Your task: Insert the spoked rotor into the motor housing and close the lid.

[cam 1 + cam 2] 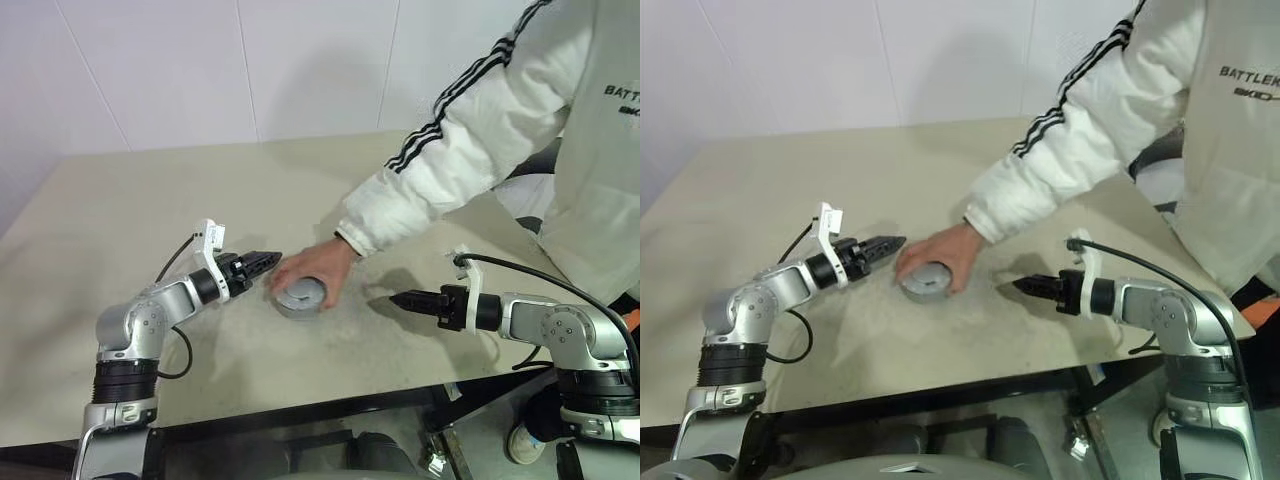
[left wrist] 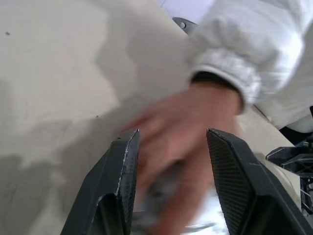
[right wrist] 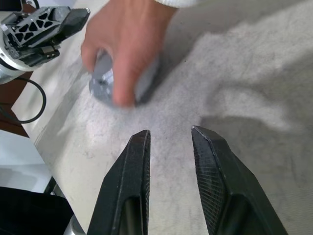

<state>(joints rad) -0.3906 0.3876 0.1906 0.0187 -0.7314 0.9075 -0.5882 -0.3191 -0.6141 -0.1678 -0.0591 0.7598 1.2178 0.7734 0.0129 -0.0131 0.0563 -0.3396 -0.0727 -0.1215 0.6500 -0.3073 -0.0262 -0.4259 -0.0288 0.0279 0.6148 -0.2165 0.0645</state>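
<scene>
A person's hand [image 1: 312, 268] covers the round grey motor housing [image 1: 300, 297] mid-tabletop [image 1: 120, 200], between both arms. It looks heavy, rigid, smooth metal; grip across its outer rim. Left pincer [image 1: 268, 259] and right pincer [image 1: 397, 299] stand spread, empty.

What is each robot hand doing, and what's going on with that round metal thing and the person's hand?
left hand: fingers open, empty, pointing at the round metal part from close by.
right hand: fingers open, empty, resting low over the table, apart from the part.
round grey metal part: sitting on the table, looks closed on top, gripped by the person.
person's hand: wrapped over the metal part, between the two robot hands.
</scene>
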